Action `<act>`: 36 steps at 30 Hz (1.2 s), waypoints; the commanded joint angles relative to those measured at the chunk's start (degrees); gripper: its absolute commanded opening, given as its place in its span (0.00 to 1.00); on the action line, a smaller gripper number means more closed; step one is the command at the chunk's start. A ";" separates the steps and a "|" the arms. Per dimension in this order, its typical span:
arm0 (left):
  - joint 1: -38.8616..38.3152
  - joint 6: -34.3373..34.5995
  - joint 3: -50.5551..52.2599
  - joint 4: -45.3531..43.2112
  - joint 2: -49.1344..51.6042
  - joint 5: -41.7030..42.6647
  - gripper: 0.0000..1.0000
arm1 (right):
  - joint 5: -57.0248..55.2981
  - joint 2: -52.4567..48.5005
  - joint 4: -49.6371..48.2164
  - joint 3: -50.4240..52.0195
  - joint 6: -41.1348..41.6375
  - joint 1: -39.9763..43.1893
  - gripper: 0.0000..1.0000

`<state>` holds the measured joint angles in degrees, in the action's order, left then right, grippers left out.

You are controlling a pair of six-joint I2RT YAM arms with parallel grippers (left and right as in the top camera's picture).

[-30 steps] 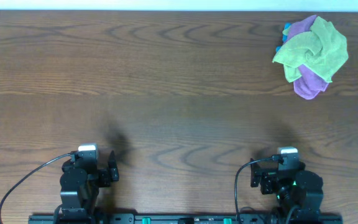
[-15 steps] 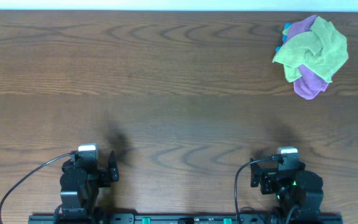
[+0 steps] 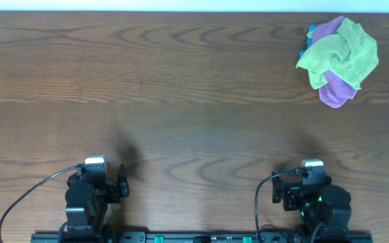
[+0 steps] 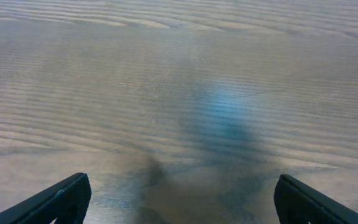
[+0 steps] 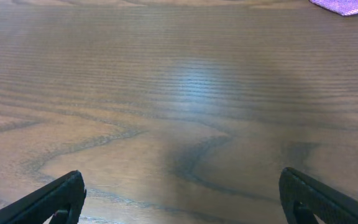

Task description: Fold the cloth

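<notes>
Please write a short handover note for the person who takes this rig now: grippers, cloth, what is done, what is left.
The left gripper is open and empty; the right gripper too, both at the near table edge. A yellow-green cloth lies bunched with a purple cloth at the far right. No other cloth is in view. Done: nothing. Left: the whole fold.

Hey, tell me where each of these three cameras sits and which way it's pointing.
Overhead: fixed above the table, looking straight down; the left arm and right arm show at the bottom edge.
Left wrist: low on the left arm, facing forward across the wood; the open left gripper frames the bottom corners.
Right wrist: likewise low, facing forward; the open right gripper shows at the bottom corners.
Shared: overhead and right wrist both show the purple cloth.
</notes>
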<state>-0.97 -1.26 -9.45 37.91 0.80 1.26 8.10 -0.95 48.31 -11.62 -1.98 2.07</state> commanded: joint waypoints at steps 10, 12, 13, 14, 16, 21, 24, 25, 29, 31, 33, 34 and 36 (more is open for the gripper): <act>-0.33 0.61 0.42 0.48 -0.59 -0.61 0.95 | 0.26 -4.79 -2.82 -4.00 0.22 0.63 0.99; -0.33 0.61 0.42 0.48 -0.59 -0.59 0.95 | -0.37 -8.52 -3.96 -6.67 0.20 0.63 0.99; -0.33 0.61 0.42 0.48 -0.59 -0.61 0.95 | -0.76 -10.56 -4.26 -8.28 0.20 0.63 0.99; -0.33 0.61 0.42 0.48 -0.59 -0.59 0.95 | -1.14 -12.44 -4.66 -9.88 0.20 0.63 0.99; -0.33 0.61 0.42 0.48 -0.59 -0.61 0.95 | -1.92 -16.24 -5.35 -13.27 0.20 0.63 0.99; -0.33 0.61 0.42 0.48 -0.59 -0.61 0.95 | -2.84 -26.56 -6.34 -23.93 0.15 0.63 0.99; -0.33 0.61 0.42 0.48 -0.59 -0.59 0.95 | -3.28 -32.00 -6.34 -29.59 0.20 0.66 0.99; -0.33 0.61 0.42 0.48 -0.59 -0.61 0.95 | -3.26 -33.62 -6.34 -31.26 0.20 0.66 0.99; -0.33 0.61 0.42 0.48 -0.59 -0.61 0.95 | -3.82 -41.03 -6.29 -38.23 0.20 0.66 0.99; -0.33 0.61 0.42 0.48 -0.59 -0.61 0.95 | -4.31 -44.39 -6.27 -40.94 0.22 0.66 0.99; -0.33 0.61 0.42 0.48 -0.59 -0.59 0.95 | -4.55 -47.58 -6.29 -43.39 0.24 0.66 0.99; -0.33 0.61 0.42 0.48 -0.59 -0.61 0.95 | -4.79 -49.09 -6.32 -44.48 0.50 0.66 0.99; -0.33 0.61 0.42 0.50 -0.59 -0.61 0.95 | -6.51 -52.43 -6.32 -46.73 2.80 0.66 0.99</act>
<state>-0.99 -1.26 -9.45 37.93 0.73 1.23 4.14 -50.17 42.11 -55.29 -1.67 2.09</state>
